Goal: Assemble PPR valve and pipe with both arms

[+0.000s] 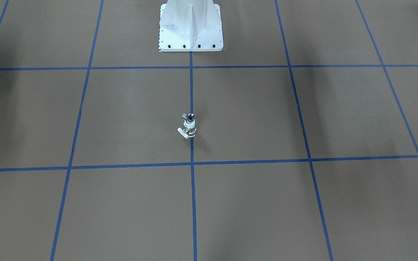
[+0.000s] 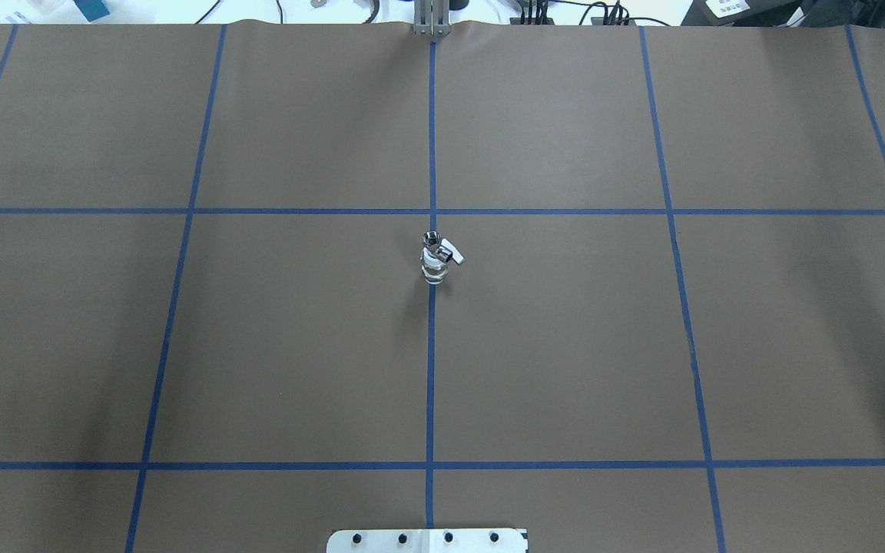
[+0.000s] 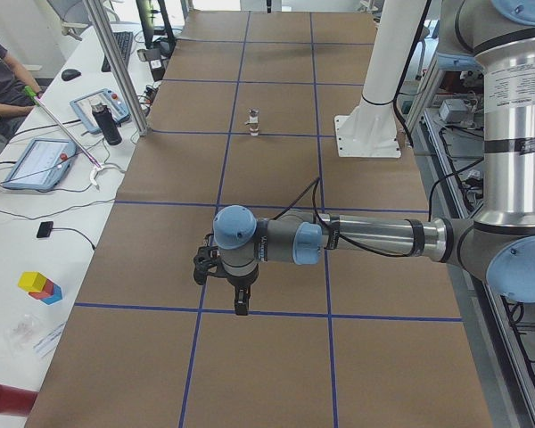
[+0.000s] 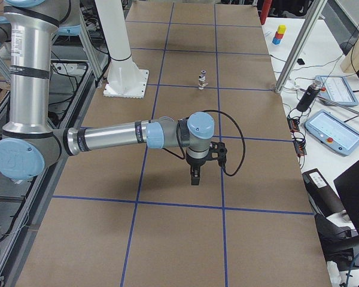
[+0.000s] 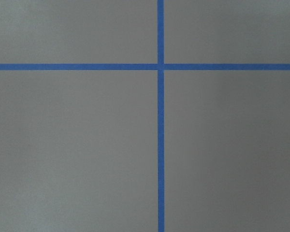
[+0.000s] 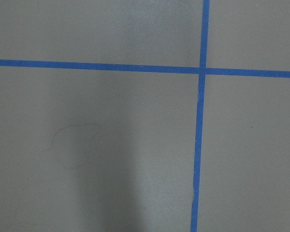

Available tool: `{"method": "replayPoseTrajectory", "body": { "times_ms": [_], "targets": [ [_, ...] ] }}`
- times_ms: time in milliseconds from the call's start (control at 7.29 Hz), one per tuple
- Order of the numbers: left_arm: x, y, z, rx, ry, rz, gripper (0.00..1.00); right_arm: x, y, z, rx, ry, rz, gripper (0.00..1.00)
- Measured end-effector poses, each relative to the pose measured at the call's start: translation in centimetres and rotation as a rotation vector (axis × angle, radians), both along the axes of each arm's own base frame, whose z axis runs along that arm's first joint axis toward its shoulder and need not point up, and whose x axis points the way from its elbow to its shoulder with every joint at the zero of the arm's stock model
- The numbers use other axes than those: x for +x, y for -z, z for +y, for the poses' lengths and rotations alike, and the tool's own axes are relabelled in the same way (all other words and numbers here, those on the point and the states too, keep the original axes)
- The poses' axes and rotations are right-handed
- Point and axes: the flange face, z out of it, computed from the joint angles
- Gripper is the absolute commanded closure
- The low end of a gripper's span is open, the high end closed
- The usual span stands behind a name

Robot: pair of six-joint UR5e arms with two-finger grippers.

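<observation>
Gripper check first: counted two. Spotted left gripper (image 3: 241,307) only from the desk's left end and right gripper (image 4: 195,178) only from the right end, each hanging fingers-down over bare desk (image 2: 296,346). Cannot tell how far either is parted from those side views alone, but nothing is pinched.

Counted two arms: left arm (image 3: 374,236) and right arm (image 4: 107,139), both stretched out level from the robot side with the wrist bent down.

Counted one PPR valve (image 1: 189,128) and one pipe (image 1: 191,117). Found them together as a single small stack, pipe seated on top of valve and touching it. Cannot confirm how firmly joined.

Located stack on the centre blue tape line (image 2: 431,369), in the middle row of the grid, straight out from the white base (image 1: 191,25). Placed it between the two grippers along the desk and well apart from both: far beyond the left gripper in the left-end view, far beyond the right gripper in the right-end view.

Logged long axis as vertical, standing upright on the valve's lower end. Noted pipe's dark opening facing up. Noted lever tab (image 2: 452,253) sticking out sideways toward the robot's right.

Saw only desk and crossing tape in both wrist views.
</observation>
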Motion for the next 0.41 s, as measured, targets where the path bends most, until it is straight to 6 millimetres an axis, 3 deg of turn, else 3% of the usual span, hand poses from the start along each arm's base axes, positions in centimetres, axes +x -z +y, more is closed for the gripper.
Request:
{"method": "replayPoseTrajectory", "body": {
  "times_ms": [412],
  "targets": [
    [0.02,0.59,-0.32,0.015,0.0,-0.001,0.0,-0.01,0.11,0.01,0.001,0.0,-0.002,0.01]
  ]
}}
